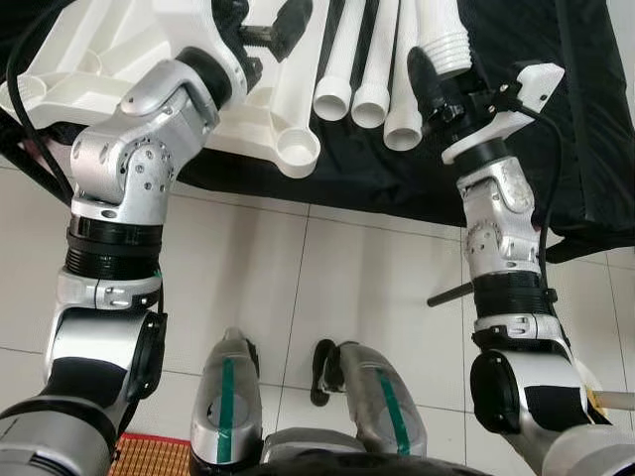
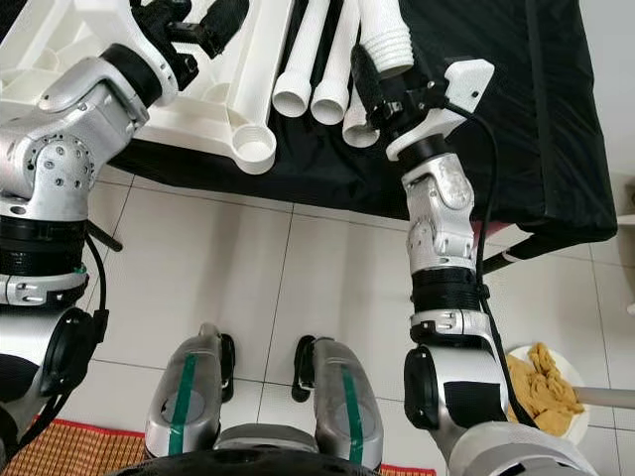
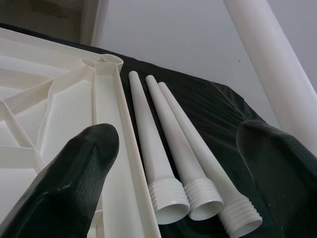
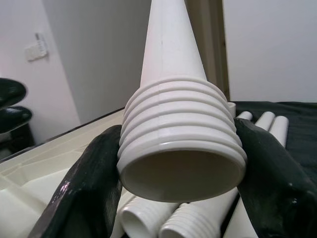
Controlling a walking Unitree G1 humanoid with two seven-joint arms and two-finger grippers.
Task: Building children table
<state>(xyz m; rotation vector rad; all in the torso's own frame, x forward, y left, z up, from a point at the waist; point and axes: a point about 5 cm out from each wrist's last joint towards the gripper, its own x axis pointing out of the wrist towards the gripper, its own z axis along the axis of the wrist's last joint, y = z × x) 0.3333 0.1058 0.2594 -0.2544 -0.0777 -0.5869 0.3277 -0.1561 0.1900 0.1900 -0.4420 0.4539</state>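
Your right hand [image 4: 178,148] is clamped on a white plastic table leg [image 4: 181,129]: both black fingers [image 4: 94,188] press the sides of its threaded end, a stack of rounded ridges around a hollow mouth. The leg is a smooth tapered tube, lifted above the desk [image 1: 397,178], which is draped in wrinkled black cloth.

Three more legs [image 3: 163,163] of the same make lie side by side on the cloth, touching, ribbed open ends toward you. Just beside them rests the white tabletop [image 3: 59,114], underside up: moulded plastic with raised stiffening ribs and a round socket [image 1: 298,151] at the near corner.

Your left hand [image 3: 173,173] hovers over the tabletop's edge with its fingers spread wide, gripping nothing.

Below the desk you see glossy pale floor tiles [image 1: 327,288] with grey grout lines. A woven mat [image 2: 60,451] lies at your left foot; a basin with a yellowish cloth [image 2: 544,392] sits at your right.
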